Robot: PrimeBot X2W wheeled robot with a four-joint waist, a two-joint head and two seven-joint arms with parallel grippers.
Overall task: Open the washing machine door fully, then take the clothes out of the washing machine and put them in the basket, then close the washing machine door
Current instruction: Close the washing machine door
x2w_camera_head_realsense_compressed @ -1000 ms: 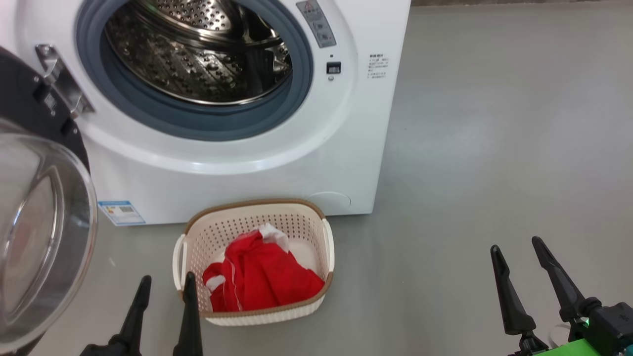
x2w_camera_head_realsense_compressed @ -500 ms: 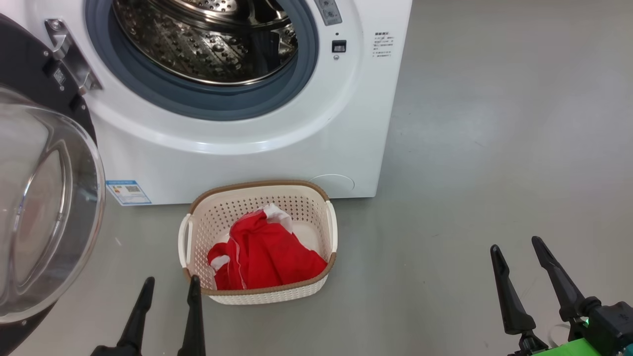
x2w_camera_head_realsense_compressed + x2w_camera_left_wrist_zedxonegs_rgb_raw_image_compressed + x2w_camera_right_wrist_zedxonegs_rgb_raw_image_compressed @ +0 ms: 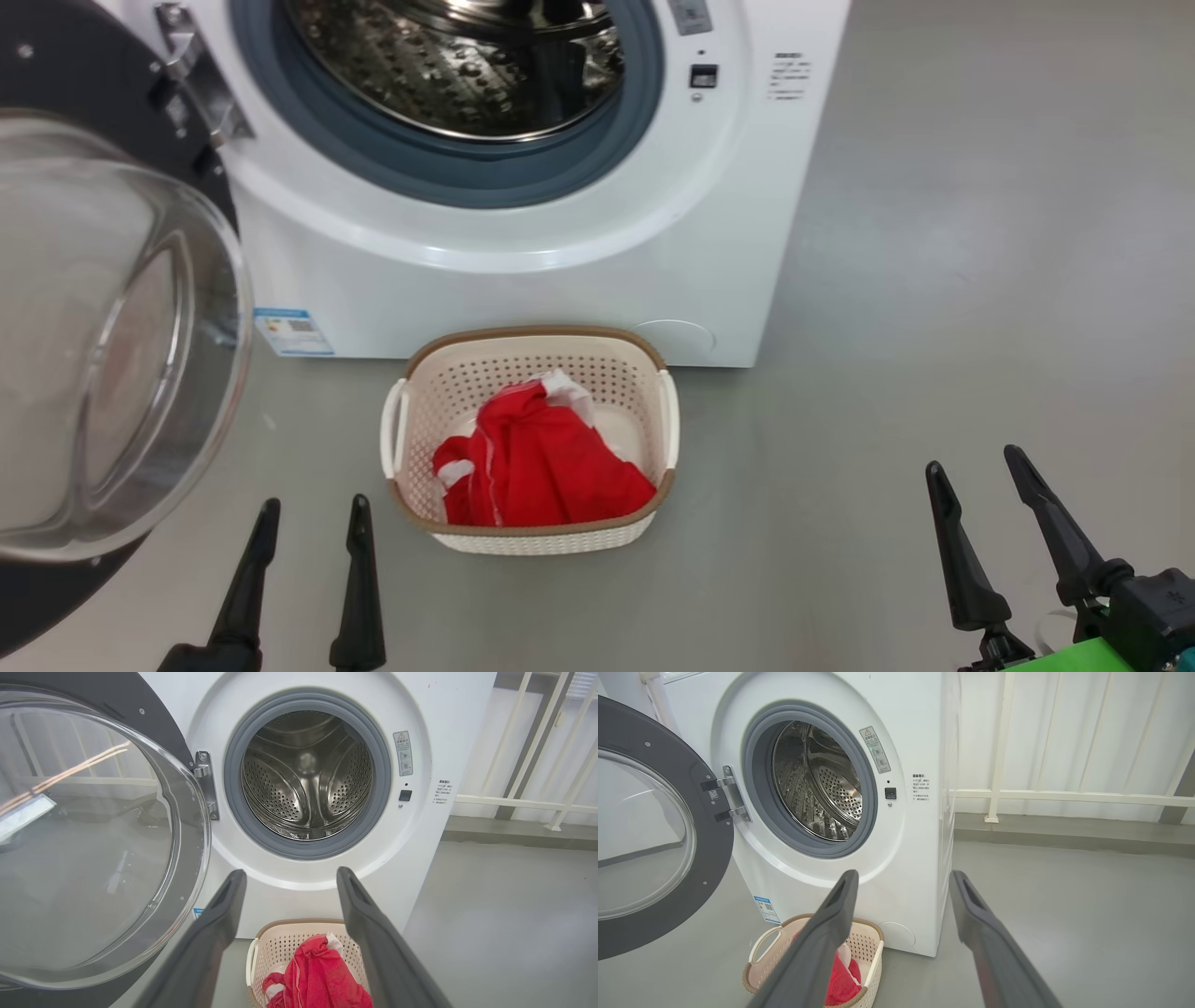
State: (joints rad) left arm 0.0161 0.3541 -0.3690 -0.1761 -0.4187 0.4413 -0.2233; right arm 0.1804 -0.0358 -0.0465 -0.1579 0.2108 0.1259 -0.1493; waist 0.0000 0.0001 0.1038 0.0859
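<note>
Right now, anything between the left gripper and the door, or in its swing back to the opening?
Nothing visible between the left gripper, fingers open, and the door. The drum opening is free; the clothes lie in the basket, low on the floor below it, likely under the door's swing.

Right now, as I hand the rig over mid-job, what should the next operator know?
Left gripper: jaws open, empty, in the air facing the washing machine.
Right gripper: jaws open, empty, above the floor off to the right.
The washing machine door is swung wide open. The clothes lie in the basket, which stands in front of the washing machine. The drum looks empty.
Done: door opened, clothes moved to the basket.
Left: close the door.
</note>
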